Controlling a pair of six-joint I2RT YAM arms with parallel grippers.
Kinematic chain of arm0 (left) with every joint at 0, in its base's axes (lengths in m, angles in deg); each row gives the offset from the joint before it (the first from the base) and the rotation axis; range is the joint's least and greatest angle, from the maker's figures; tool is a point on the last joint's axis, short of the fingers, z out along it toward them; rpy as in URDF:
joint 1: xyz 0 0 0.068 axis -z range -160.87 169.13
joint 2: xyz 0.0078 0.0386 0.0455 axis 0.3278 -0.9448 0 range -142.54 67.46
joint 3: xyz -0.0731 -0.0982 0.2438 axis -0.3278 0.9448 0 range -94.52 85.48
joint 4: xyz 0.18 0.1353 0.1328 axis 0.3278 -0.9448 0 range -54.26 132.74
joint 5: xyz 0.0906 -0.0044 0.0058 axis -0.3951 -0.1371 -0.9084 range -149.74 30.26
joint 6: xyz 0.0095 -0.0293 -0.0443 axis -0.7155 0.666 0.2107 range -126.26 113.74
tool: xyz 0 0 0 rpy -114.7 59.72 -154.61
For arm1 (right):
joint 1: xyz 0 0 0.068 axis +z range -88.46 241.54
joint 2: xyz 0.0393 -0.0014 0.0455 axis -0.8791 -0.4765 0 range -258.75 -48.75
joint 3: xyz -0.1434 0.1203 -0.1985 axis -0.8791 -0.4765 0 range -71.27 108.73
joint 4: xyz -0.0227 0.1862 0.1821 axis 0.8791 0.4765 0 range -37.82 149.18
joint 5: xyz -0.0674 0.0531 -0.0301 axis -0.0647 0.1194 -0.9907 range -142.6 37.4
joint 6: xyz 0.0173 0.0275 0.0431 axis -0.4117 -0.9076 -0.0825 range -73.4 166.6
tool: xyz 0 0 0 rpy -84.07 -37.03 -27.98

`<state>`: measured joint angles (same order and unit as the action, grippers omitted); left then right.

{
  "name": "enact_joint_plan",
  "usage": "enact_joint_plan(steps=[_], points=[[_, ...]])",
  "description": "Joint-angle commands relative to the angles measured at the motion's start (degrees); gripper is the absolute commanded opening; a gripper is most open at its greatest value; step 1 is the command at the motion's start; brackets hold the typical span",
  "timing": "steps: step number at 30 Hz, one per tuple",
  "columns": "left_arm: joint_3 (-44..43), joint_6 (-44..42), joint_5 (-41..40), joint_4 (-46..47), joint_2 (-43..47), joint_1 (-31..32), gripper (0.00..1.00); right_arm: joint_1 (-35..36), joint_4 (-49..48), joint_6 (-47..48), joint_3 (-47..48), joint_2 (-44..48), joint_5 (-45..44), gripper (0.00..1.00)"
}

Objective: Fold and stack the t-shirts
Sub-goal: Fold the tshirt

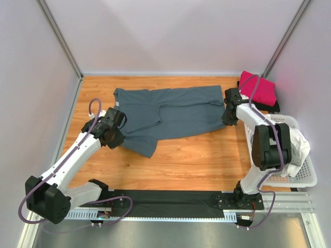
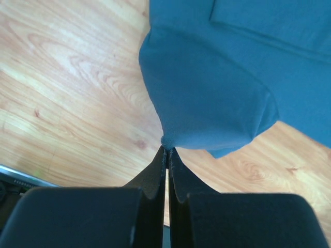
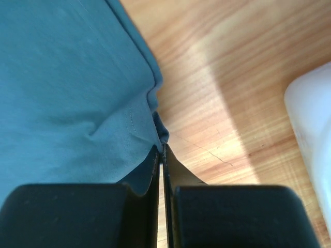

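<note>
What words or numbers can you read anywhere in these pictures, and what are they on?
No text can be read anywhere.
Blue-grey shirt: plain, no print showing, only a small white tag at its left edge.
Pink shirt: plain, no writing.
White basket: no label showing.
Dark strip at the table's near edge, left wrist view: perhaps tiny print, too blurred to read.

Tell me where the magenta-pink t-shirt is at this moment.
In the top view, the magenta-pink t-shirt lies at the far right corner of the table, on a black t-shirt, beyond the white basket and right of the blue-grey t-shirt.
</note>
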<state>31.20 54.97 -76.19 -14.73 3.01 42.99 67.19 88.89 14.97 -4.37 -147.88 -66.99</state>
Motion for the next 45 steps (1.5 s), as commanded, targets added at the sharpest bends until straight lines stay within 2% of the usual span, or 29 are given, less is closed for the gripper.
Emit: enact_joint_plan(steps=[1,14,25,31,38,45], points=[[-3.89,-1.90,-3.76,-1.15,-0.77,-0.04,0.00,-0.99,1.35,0.88,5.08,0.17,-0.37,0.01],[-19.97,-11.56,-6.05,3.15,-12.89,-5.49,0.00,-4.07,5.56,0.09,17.30,-5.36,0.94,0.00],[-39.74,-36.78,-6.14,13.96,-26.50,-5.58,0.00,-4.42,6.18,-1.23,23.02,-10.55,2.09,0.00],[-45.20,-50.66,-5.00,22.40,-31.96,-5.58,0.00,-5.12,6.27,-2.81,24.69,-12.40,2.18,0.00],[-49.69,-54.99,-2.28,28.38,-37.33,-5.58,0.00,-7.32,6.88,-3.43,27.85,-14.42,2.09,0.01],[-54.70,-55.25,-3.94,31.01,-42.86,-6.01,0.00,-7.93,7.41,-3.34,31.45,-17.32,3.05,0.00]])
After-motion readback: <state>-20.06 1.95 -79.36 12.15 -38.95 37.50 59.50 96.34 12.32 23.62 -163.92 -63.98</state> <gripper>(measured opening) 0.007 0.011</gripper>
